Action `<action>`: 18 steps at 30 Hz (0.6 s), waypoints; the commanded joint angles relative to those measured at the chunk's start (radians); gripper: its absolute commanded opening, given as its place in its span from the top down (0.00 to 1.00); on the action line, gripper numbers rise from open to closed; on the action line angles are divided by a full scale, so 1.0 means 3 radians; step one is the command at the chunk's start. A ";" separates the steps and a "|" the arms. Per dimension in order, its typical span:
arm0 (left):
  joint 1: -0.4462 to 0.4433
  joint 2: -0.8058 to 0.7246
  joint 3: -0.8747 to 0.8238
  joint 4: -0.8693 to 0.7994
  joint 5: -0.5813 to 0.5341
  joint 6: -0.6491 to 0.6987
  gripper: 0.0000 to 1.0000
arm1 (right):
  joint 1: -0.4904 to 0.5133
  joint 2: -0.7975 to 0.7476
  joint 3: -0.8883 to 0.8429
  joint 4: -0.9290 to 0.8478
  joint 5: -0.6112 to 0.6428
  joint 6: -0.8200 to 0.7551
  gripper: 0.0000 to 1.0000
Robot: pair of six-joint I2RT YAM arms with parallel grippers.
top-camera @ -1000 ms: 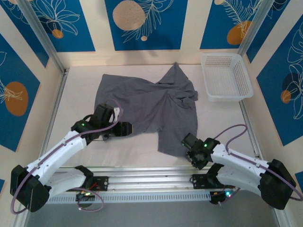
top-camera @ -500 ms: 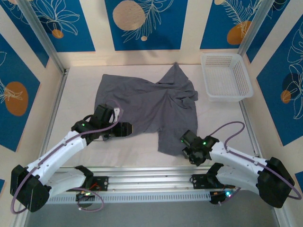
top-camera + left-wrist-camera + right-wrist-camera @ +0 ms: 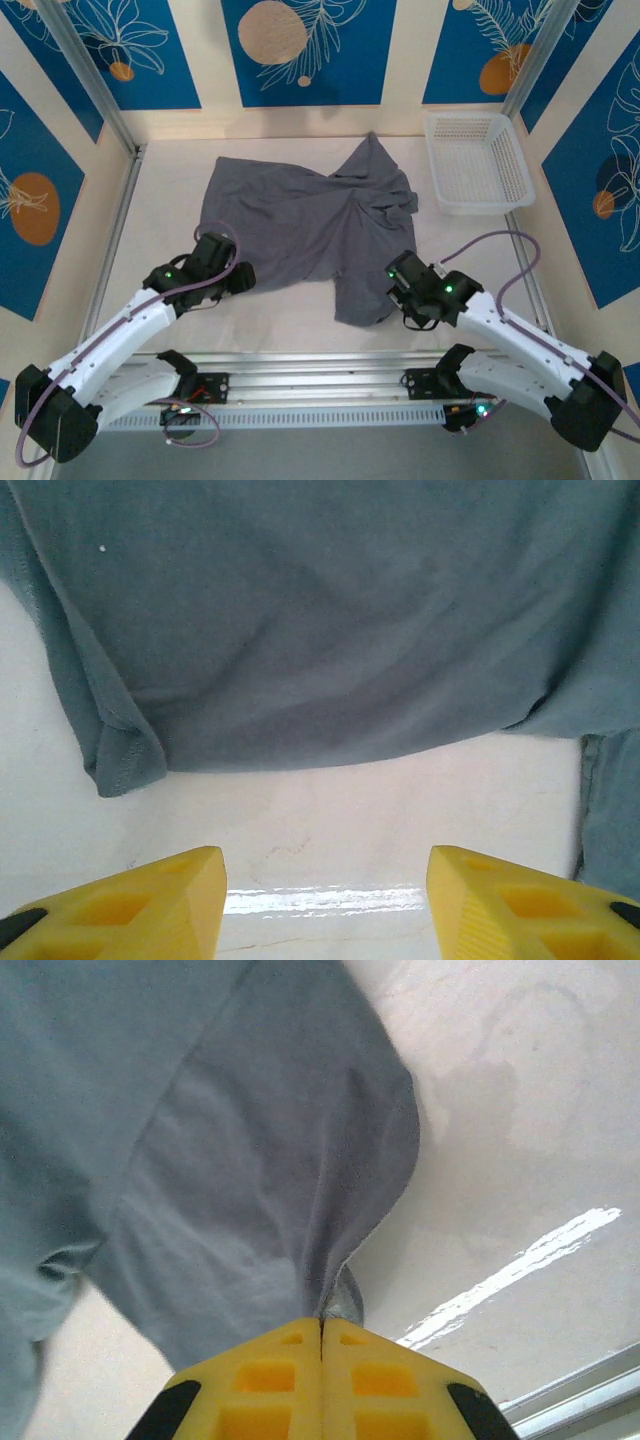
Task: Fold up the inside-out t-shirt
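Grey inside-out t-shirt (image 3: 300,215) rumpled on surface (image 3: 280,312). My right hand (image 3: 321,1322) clamped on its near hem; my left hand (image 3: 325,880) apart, just short of the cloth.

your left arm (image 3: 115,340) and right arm (image 3: 520,340) wear glossy white shells with black joint housings, each lit by a small green lamp near the wrist. a purple cable (image 3: 500,235) runs along each. the left gripper (image 3: 325,900) and right gripper (image 3: 321,1332) have blocky yellow fingers with recessed pockets and black outer corners.
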State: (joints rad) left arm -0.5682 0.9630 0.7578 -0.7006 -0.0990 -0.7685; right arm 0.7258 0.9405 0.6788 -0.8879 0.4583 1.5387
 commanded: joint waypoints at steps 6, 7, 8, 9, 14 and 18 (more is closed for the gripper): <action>-0.0015 -0.0007 -0.0008 -0.0025 -0.0065 -0.0048 0.45 | -0.0166 0.0338 -0.0221 0.0325 -0.0436 -0.0459 0.79; -0.0018 0.0001 -0.0005 -0.0021 -0.0056 -0.0041 0.45 | -0.0164 0.0338 -0.0209 0.0268 -0.0429 -0.0466 0.72; -0.0018 0.0006 0.0000 -0.0022 -0.0050 -0.0038 0.45 | -0.0165 0.0326 -0.0204 0.0222 -0.0421 -0.0466 0.68; -0.0018 0.0011 0.0002 -0.0021 -0.0043 -0.0041 0.45 | -0.0160 0.0296 -0.0216 0.0174 -0.0418 -0.0471 0.66; -0.0018 0.0022 -0.0010 -0.0002 -0.0038 -0.0051 0.45 | -0.0135 0.0128 -0.0393 0.0057 -0.0476 -0.0377 0.62; -0.0018 0.0032 -0.0015 0.0010 -0.0038 -0.0056 0.45 | -0.0142 0.0076 -0.0543 0.0193 -0.0522 -0.0353 0.56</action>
State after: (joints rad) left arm -0.5682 0.9661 0.7578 -0.6964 -0.1059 -0.7776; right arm 0.6804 0.9741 0.5411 -0.8230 0.3283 1.4216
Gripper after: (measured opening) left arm 0.548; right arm 0.439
